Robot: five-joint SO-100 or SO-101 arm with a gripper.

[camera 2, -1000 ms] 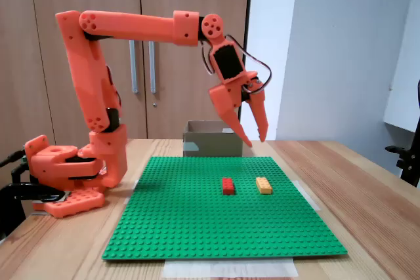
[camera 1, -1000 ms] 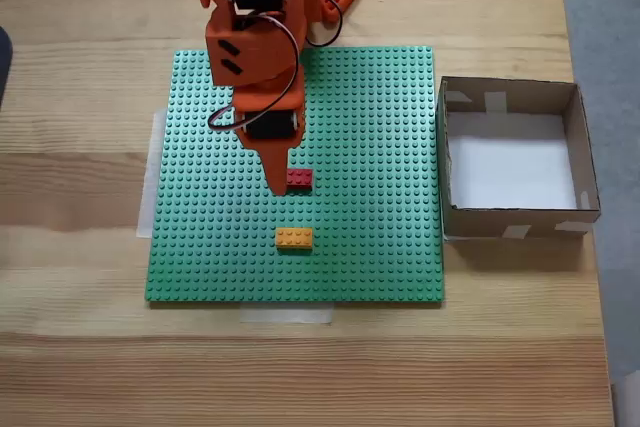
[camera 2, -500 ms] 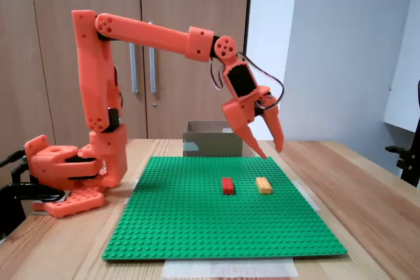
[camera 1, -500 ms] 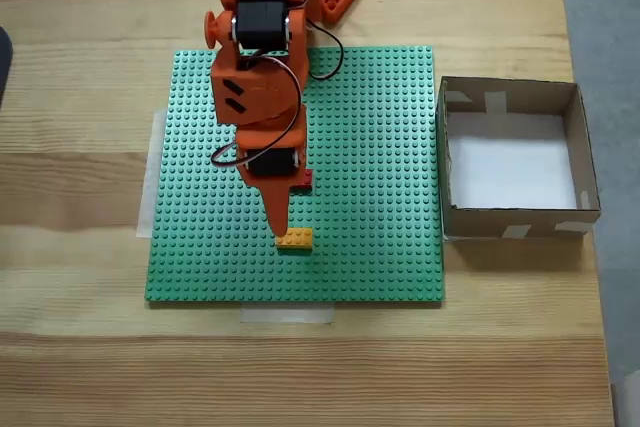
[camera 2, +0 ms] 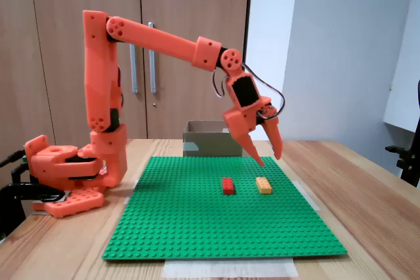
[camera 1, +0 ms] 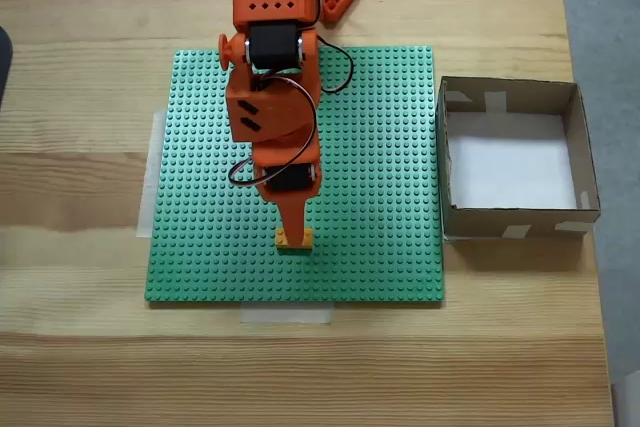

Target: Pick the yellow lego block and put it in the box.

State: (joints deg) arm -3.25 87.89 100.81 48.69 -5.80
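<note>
Gripper (camera 2: 268, 157) hangs open and empty above the yellow lego block (camera 2: 263, 185), sitting near the green baseplate's (camera 1: 200, 247) front edge; light, rigid, slick, so pinch its long sides.

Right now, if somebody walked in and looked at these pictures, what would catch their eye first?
Most likely the bright orange arm reaching out over the green studded baseplate, its open tool hanging just above the yellow lego block. Next, the red brick beside that block, and the cardboard box standing empty at the plate's right edge in the top-down fixed view.
</note>
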